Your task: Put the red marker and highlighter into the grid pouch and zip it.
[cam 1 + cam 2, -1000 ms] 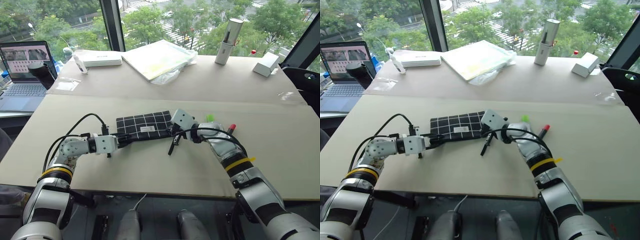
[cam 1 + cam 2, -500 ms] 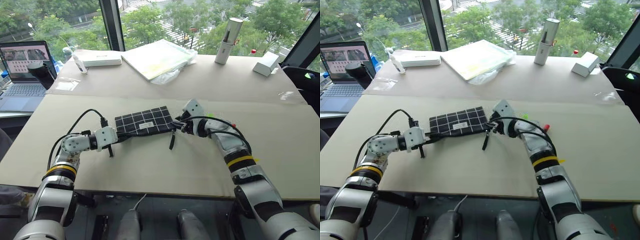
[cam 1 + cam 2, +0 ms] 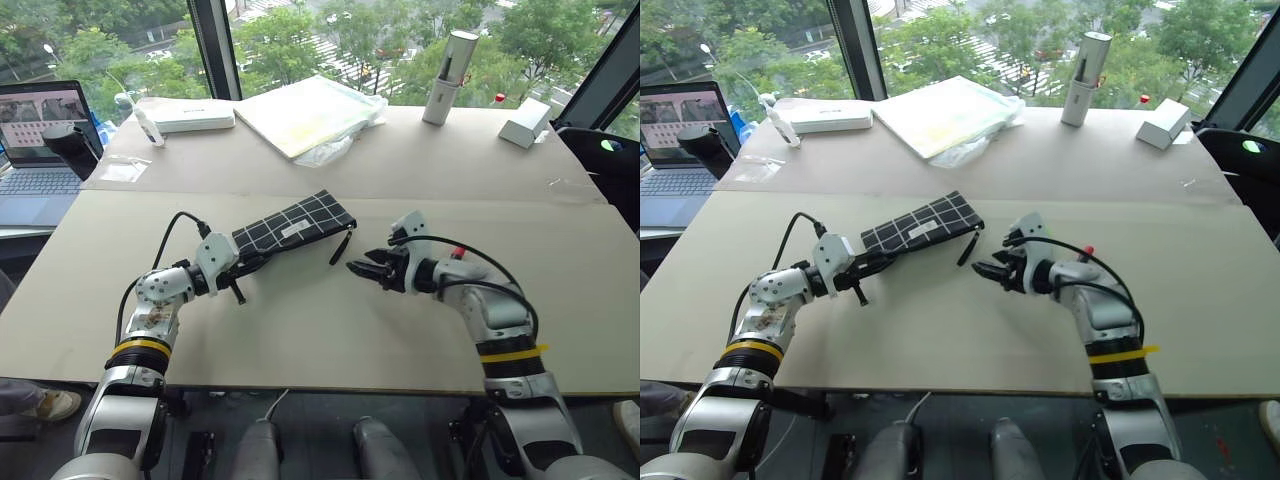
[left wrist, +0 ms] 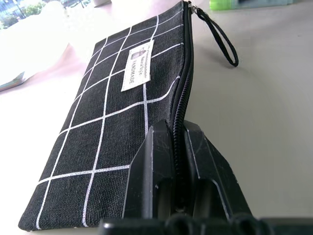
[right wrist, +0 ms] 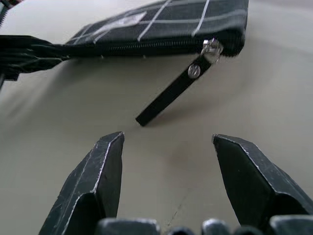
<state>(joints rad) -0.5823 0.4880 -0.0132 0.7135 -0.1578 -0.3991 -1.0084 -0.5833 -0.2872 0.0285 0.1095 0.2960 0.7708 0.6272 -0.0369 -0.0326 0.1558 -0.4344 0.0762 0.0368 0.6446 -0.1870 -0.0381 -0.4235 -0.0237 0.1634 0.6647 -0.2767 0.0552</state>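
Two risks stand out. Nearest me, the right claw (image 3: pixel 360 272) hangs spread and empty, its tips aimed at the strap (image 3: pixel 342 245) just beyond them. That strap is thin and limp, so a slightly low approach could nudge it aside or scrape the counter (image 3: pixel 300 330) rather than catch it. The left claw (image 3: pixel 248 264) is pressed together on the pouch (image 3: pixel 295 225) at the zip edge of its near end, and the far end tilts up and away from it. A grip that narrow on soft cloth could slip or let the pouch twist when the strap gets tugged.

The zip looks closed along its whole length, with the pull at the end farthest from the left claw. Yet the marker (image 3: pixel 459 253) peeks out behind the right wrist, and the highlighter (image 4: pixel 244 4) lies on the counter past the pouch's far end. Both pens look round enough to roll if an arm brushes them.

The pouch is flat black fabric with white grid lines, a small white label (image 4: pixel 137 66) and fine zip teeth. The counter is smooth, pale and matte.
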